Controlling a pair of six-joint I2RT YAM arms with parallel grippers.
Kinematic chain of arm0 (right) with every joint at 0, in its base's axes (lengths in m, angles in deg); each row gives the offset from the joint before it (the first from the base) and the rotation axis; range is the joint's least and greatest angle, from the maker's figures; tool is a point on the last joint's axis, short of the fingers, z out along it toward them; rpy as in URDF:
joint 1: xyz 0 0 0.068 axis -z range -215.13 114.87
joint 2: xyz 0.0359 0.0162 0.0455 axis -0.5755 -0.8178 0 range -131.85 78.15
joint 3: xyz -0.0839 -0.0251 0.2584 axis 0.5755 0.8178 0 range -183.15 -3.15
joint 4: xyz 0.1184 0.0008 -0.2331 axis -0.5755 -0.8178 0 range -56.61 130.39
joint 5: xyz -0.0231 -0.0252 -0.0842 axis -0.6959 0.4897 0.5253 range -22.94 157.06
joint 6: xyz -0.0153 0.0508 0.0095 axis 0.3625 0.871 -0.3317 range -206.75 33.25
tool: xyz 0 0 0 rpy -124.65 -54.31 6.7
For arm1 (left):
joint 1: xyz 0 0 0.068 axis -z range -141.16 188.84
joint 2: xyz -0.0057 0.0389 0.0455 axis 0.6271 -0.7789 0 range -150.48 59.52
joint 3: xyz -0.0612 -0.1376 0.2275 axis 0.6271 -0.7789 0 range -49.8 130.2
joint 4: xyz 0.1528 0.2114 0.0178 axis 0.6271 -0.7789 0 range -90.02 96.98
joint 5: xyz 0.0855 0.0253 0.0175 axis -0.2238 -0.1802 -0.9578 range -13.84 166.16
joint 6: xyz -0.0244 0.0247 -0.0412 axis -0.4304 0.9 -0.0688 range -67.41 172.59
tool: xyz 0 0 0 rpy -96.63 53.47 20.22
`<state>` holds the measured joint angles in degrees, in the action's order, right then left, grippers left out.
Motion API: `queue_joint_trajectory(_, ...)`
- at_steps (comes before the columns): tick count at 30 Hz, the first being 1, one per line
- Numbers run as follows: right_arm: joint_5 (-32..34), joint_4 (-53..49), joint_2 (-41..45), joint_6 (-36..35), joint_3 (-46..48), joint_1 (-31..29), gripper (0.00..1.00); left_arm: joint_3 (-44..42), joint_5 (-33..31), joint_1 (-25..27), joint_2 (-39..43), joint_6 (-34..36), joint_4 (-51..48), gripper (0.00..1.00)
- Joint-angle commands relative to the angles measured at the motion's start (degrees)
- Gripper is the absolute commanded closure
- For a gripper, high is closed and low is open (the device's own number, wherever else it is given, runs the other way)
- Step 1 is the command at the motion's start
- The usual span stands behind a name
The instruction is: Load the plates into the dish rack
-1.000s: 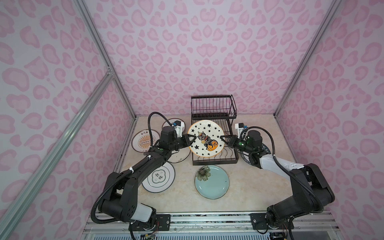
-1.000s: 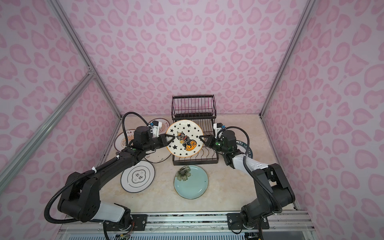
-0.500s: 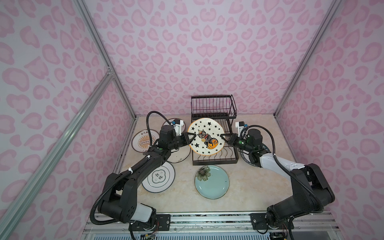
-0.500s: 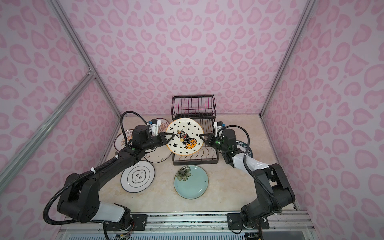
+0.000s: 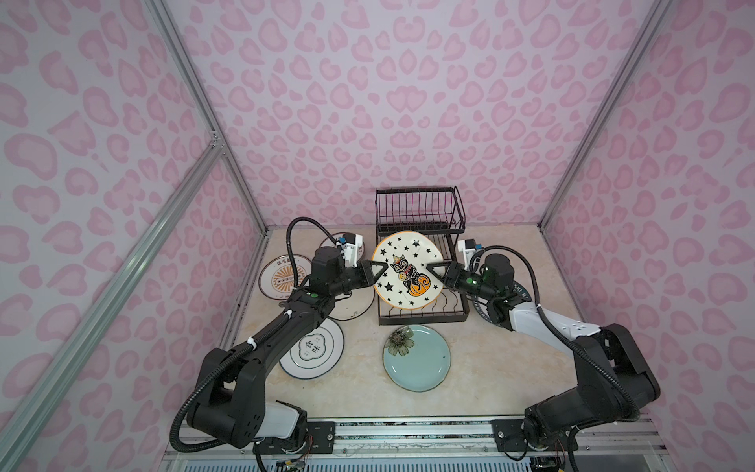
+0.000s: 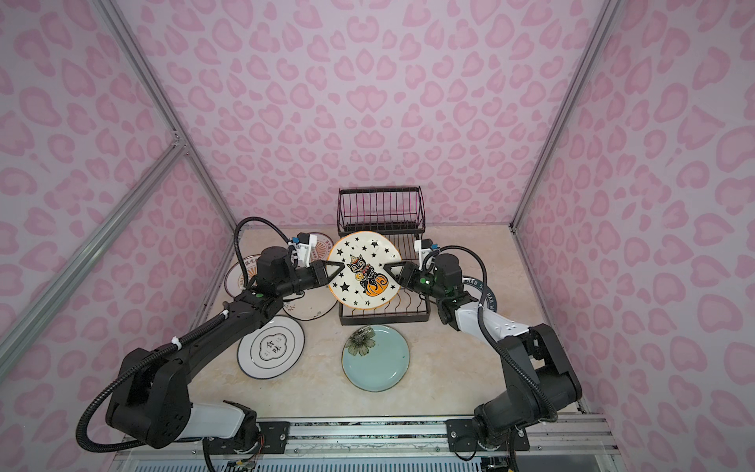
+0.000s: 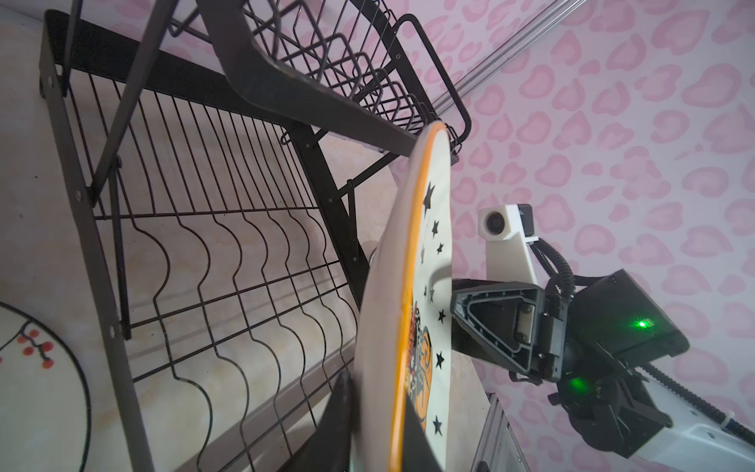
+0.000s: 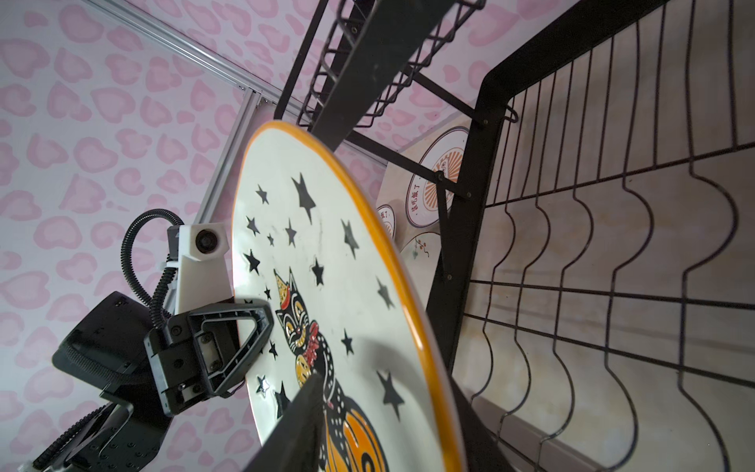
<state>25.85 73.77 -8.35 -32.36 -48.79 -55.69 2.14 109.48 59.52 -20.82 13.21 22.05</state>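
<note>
The star-and-cat plate (image 5: 408, 274) stood on edge in the middle of both top views, over the low tray of the dish rack (image 5: 425, 321). My left claw (image 5: 378, 273) was clamped on its left rim. My right claw (image 5: 434, 271) sat at its right rim; I could not tell if it gripped. I was passing this plate from my left claw to my right. Next, I thought, my right claw had to have hold of it and my left let go.
</note>
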Motion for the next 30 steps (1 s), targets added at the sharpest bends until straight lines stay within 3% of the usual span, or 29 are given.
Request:
queue_joint_trajectory(1, -2.1, 5.0, 0.6, -0.2, 0.3, -0.7, 0.52, -0.4, 2.1, 0.2, 0.9, 0.3, 5.7, 0.98)
queue_joint_trajectory(10, -2.7, 7.4, 1.0, 1.1, 1.6, -1.6, 0.50, -0.6, 1.8, 0.2, 1.0, 0.0, 6.3, 0.98)
queue_joint_trajectory(18, -4.1, 10.1, 0.5, 2.5, 1.6, -2.0, 0.56, -0.5, 1.9, 0.1, 0.6, 0.2, 6.1, 0.98)
queue_joint_trajectory(23, -4.3, 10.9, 0.4, 2.8, 1.8, -2.2, 0.66, -0.5, 2.0, 0.2, 0.2, 0.2, 5.8, 0.98)
queue_joint_trajectory(30, -4.2, 11.6, 0.5, 3.3, 1.9, -2.3, 0.89, -0.2, 1.3, 0.1, 0.2, 0.0, 5.0, 0.98)
